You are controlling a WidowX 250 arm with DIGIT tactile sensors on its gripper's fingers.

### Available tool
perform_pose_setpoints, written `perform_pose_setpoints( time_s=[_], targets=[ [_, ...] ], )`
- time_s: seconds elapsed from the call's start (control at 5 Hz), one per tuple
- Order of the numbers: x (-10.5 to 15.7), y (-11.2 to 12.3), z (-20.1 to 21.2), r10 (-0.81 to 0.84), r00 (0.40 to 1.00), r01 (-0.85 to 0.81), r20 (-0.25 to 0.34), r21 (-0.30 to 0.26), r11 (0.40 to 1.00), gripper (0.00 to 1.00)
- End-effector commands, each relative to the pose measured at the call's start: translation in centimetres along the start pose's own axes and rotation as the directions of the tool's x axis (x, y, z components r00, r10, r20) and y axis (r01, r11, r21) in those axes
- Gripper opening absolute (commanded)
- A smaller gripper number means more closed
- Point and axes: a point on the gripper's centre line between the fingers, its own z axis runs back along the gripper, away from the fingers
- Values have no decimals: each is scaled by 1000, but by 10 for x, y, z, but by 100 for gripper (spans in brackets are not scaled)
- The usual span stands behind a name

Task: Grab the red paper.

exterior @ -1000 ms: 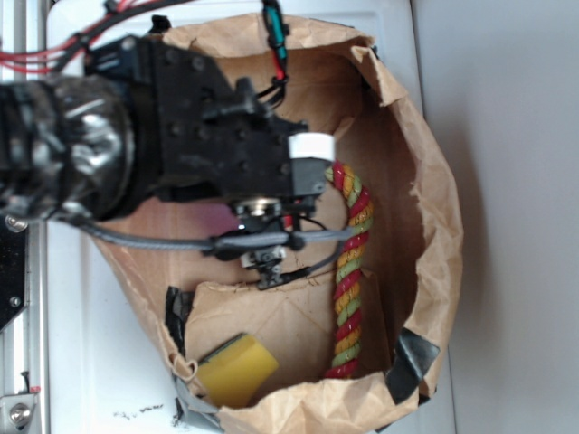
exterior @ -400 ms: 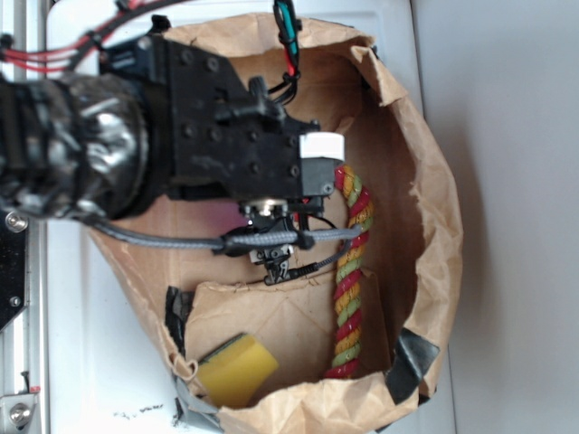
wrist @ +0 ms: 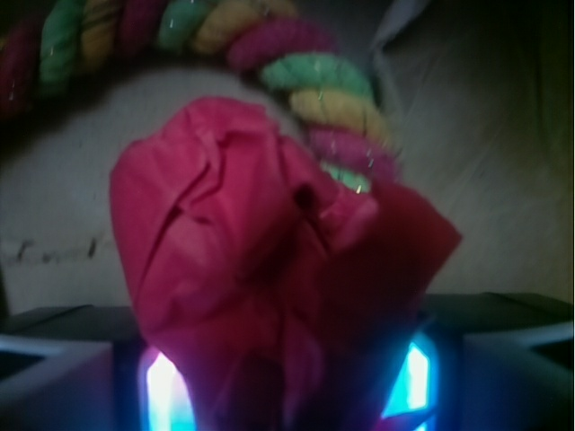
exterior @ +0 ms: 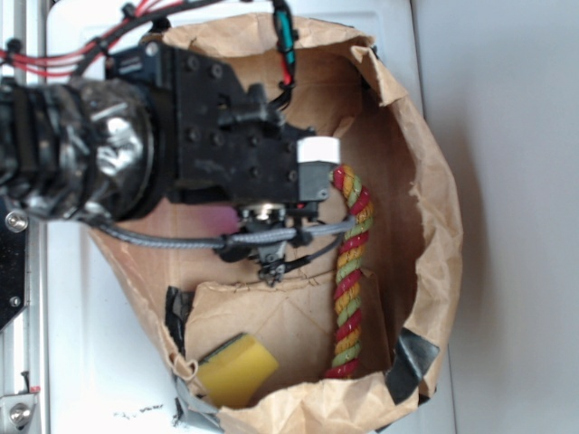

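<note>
The black arm (exterior: 181,136) reaches from the left, down into the brown paper bag (exterior: 434,235). The gripper (wrist: 286,386) pinches the red paper (wrist: 260,269) between its 2 fingers, beside the twisted rope (exterior: 351,271).

Crumpled glossy red paper wad (wrist: 260,269); twisted rope (exterior: 351,262) striped red, yellow, green; yellow sponge block (exterior: 237,369); brown paper bag (exterior: 434,226).

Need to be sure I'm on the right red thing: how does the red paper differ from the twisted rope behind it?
The red paper is one solid red, a crumpled wad; the rope is striped red, yellow and green in a long twisted strand. The paper sits low between the gripper fingers, filling the wrist view; the rope arcs behind it, apparently free. Both carry red.
</note>
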Motion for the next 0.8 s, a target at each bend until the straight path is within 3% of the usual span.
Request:
perform_pose_setpoints(
  time_s=[0.0, 0.6],
  targets=[
    [-5, 1, 45, 23, 996, -20, 89, -33, 999, 0],
    [-8, -11, 112, 58, 991, -47, 121, -97, 994, 0]
  ],
)
